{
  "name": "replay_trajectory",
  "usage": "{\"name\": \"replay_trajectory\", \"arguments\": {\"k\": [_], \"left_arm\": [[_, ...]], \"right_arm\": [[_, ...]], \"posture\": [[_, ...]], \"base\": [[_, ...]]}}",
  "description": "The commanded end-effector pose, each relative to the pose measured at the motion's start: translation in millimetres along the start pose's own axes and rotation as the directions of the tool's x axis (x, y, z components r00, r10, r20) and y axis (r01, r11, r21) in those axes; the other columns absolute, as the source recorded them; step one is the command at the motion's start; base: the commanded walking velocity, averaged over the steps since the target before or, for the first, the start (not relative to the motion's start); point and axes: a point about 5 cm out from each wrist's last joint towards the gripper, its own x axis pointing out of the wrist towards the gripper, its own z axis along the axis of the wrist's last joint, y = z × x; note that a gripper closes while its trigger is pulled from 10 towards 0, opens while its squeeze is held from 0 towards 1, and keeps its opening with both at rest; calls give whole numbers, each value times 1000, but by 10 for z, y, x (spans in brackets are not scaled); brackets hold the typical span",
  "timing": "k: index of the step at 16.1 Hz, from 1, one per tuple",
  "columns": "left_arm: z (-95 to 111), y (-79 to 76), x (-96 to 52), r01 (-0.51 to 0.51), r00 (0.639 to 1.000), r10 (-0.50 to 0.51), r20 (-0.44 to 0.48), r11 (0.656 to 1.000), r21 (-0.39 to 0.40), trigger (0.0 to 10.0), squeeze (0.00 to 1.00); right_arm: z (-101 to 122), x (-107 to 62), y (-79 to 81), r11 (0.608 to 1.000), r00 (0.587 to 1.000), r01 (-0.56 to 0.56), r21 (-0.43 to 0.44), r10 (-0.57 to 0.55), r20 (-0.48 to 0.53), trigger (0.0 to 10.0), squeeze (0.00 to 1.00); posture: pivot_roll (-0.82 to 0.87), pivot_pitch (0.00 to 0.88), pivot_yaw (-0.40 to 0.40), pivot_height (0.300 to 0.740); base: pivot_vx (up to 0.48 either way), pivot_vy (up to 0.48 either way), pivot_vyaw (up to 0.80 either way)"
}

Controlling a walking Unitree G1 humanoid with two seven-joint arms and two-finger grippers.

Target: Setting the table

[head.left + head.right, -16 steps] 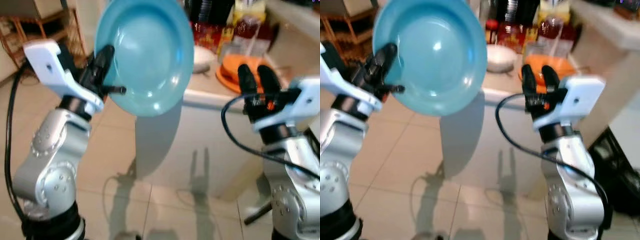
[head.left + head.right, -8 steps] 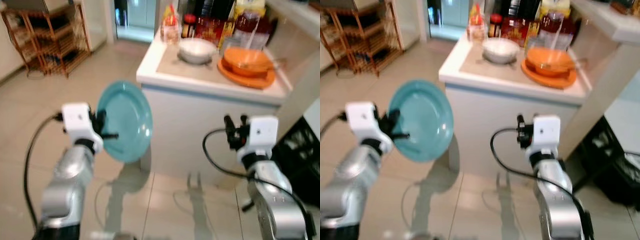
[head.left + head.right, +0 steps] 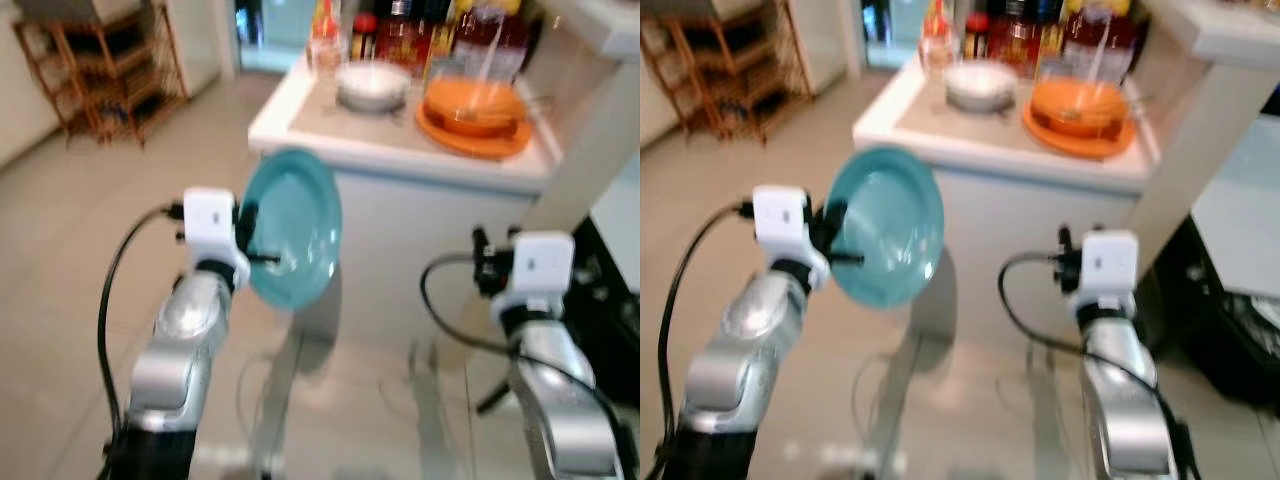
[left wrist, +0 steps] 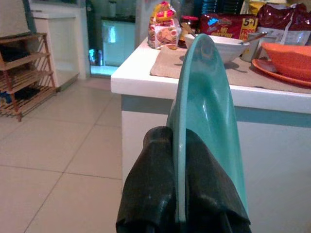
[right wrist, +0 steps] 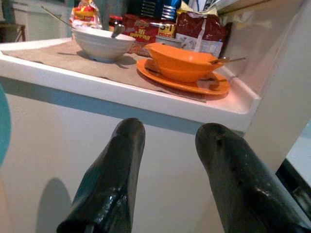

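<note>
My left gripper [image 3: 248, 232] is shut on the rim of a teal plate [image 3: 293, 228], held on edge a little above the level of the counter's top and in front of its white side; in the left wrist view its black fingers [image 4: 160, 189] clamp the plate's edge [image 4: 206, 97]. My right gripper [image 5: 167, 145] is open and holds nothing, in front of the counter [image 3: 400, 150]. On the counter stand a white bowl [image 3: 372, 84] with a spoon and an orange bowl [image 3: 476, 100] on an orange plate [image 5: 194, 85].
Food packets and bottles [image 3: 420, 25] line the back of the counter, over a brown mat [image 5: 53, 53]. A wooden rack [image 3: 90, 70] stands at the far left. A white wall edges the counter at the right [image 3: 600, 120]. Tiled floor [image 3: 70, 250] lies open to the left.
The camera has tipped down a little and the counter now sits higher in view. The teal plate, once raised near my head, has come down to a little above the level of the counter's top. My right gripper has come down too.
</note>
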Motion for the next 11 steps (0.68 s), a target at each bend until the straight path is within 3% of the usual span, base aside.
{"name": "replay_trajectory", "arguments": {"k": [1, 3, 4, 11], "left_arm": [[66, 4, -3, 11, 999, -13, 37, 999, 43, 10000, 0], [54, -22, 25, 22, 999, -23, 29, 999, 43, 10000, 0], [61, -38, 43, 33, 999, -34, 35, 998, 45, 10000, 0], [60, -125, 119, 90, 995, -91, 28, 995, 43, 10000, 0]], "right_arm": [[17, 3, 11, 1000, 1000, 8, -4, -8, 12, 10000, 0], [37, -6, -21, 999, 999, 37, -4, -37, 24, 10000, 0], [31, -25, -40, 997, 998, 63, 37, -64, 15, 10000, 0], [30, -167, -74, 998, 998, 68, 12, -68, 14, 10000, 0]], "posture": [[6, 36, -19, 740], [-16, 34, 7, 740], [-16, 34, 7, 740], [-63, 36, 62, 740]], "base": [[0, -480, 800], [0, -480, 800], [0, -480, 0], [0, -480, 0]]}}
